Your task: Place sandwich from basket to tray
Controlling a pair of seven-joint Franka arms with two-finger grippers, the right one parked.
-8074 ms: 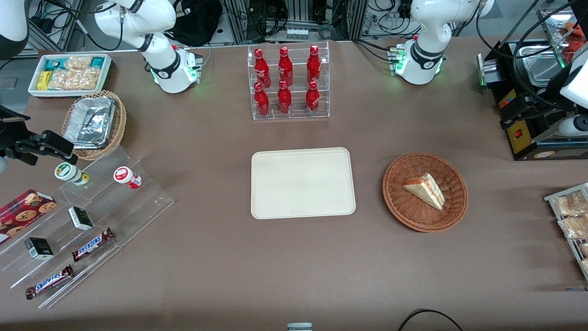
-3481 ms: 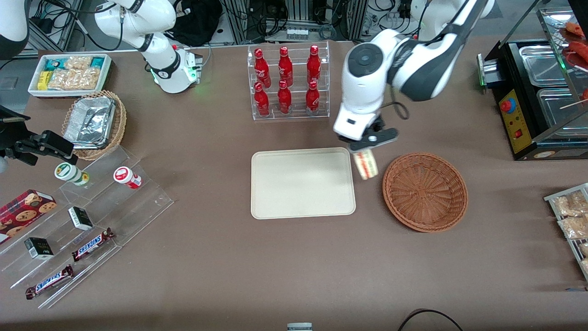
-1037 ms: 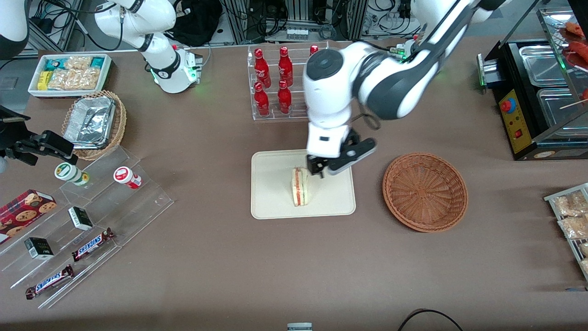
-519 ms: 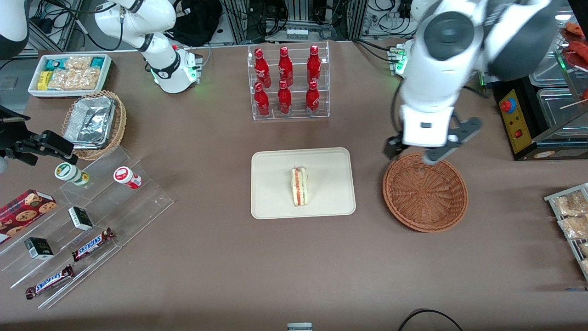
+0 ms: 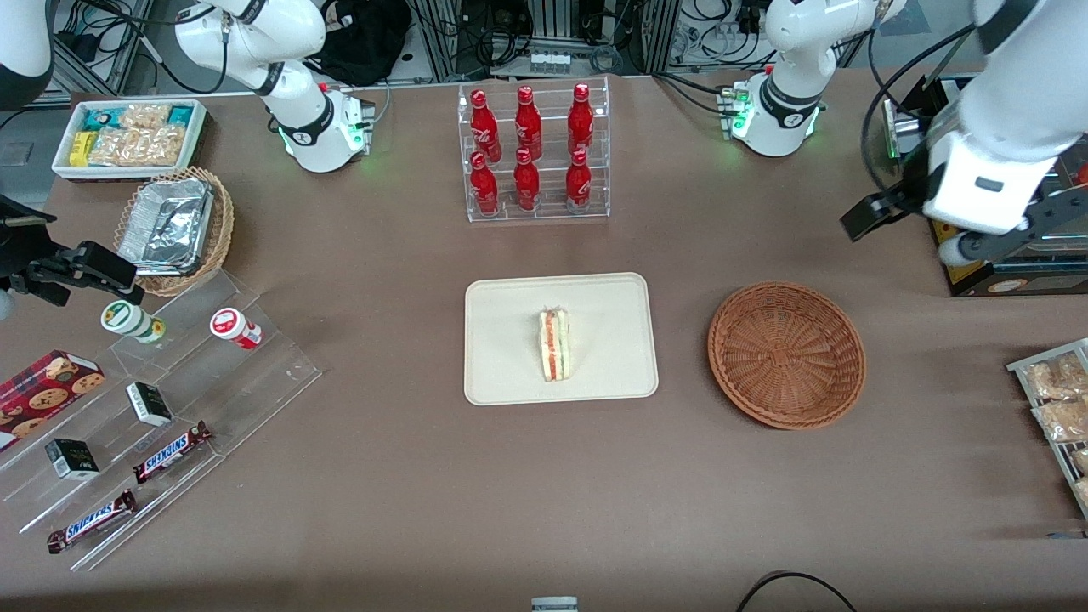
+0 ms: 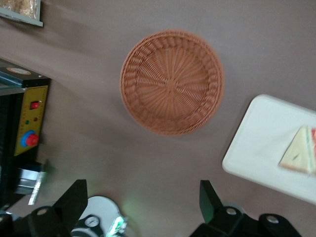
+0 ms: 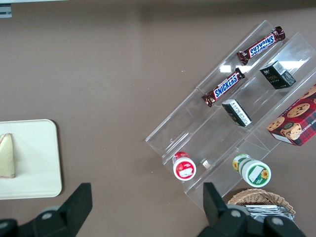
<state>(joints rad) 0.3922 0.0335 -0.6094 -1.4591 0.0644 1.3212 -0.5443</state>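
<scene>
Front view: we see the tray (image 5: 510, 374) near the middle of the surface (image 5: 382, 493), with the sandwich (image 5: 556, 344) standing on edge at its centre, its red and green filling facing up. Beside the tray, toward the working arm's end of the surface, lies the basket (image 5: 786, 353), holding nothing. We find the claw (image 5: 908, 229) raised above that end's edge, near a black appliance (image 5: 973, 259), its fingers (image 5: 865, 217) spread apart and grasping nothing.
</scene>
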